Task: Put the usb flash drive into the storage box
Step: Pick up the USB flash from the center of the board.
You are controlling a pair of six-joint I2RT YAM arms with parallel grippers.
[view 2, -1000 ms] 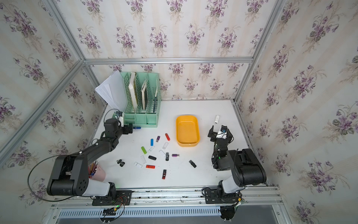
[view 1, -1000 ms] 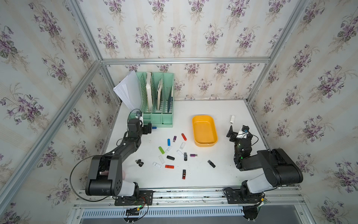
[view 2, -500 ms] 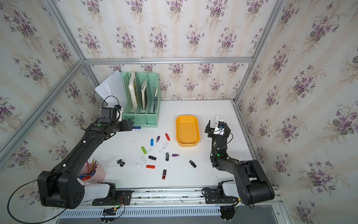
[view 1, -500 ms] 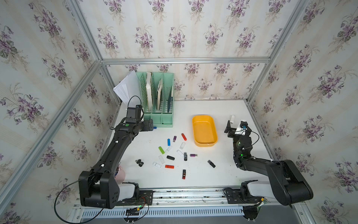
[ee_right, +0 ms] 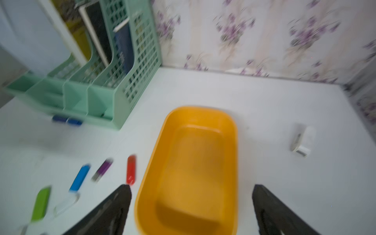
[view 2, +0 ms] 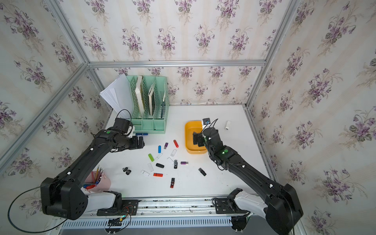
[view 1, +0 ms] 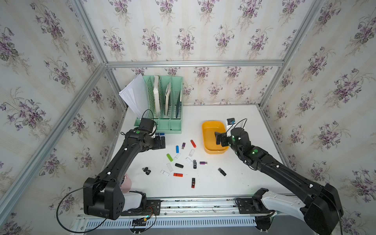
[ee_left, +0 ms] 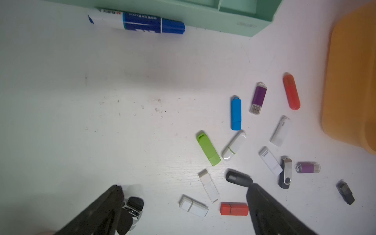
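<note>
Roughly, from the left: a pink pen cup (view 2: pixel 99 183) stands at the near corner of the counter (view 1: pixel 223 187). The left hand (view 1: pixel 160 142) hangs low in front of the mint-green file organizer (view 1: pixel 164 122), jaws wide apart and holding nothing. A blue marker (ee_left: pixel 136 22) lies along the organizer's base. The usb flash drives (view 1: pixel 183 160) lie flat on the counter mid-field, loosely scattered, most apart from one another. Among them are a green drive (view 1: pixel 169 157), a blue drive (view 1: pixel 177 149), a red drive (view 1: pixel 193 143) just beside the box, and several white and black ones. None is in the storage box (view 1: pixel 209 130), whose floor looks bare in the right wrist view, though that view is blurred. The right hand (view 1: pixel 220 139) hovers over the box's near half, jaws spread and empty. Farther right, one white drive (view 2: pixel 227 125) lies alone, well apart from the rest. Handling, as a judgement: the drives should be light, stiff and smooth-shelled, so apt to skid or twist out under an off-centre pinch. Best hold is probably across the narrow sides at mid-body, jaws square to the long axis. Avoid caps, which may pull off, and the swivel cover of the black-and-metal drive (ee_left: pixel 285 173). An outlying drive such as the lone white one looks the easiest first pick.
</note>
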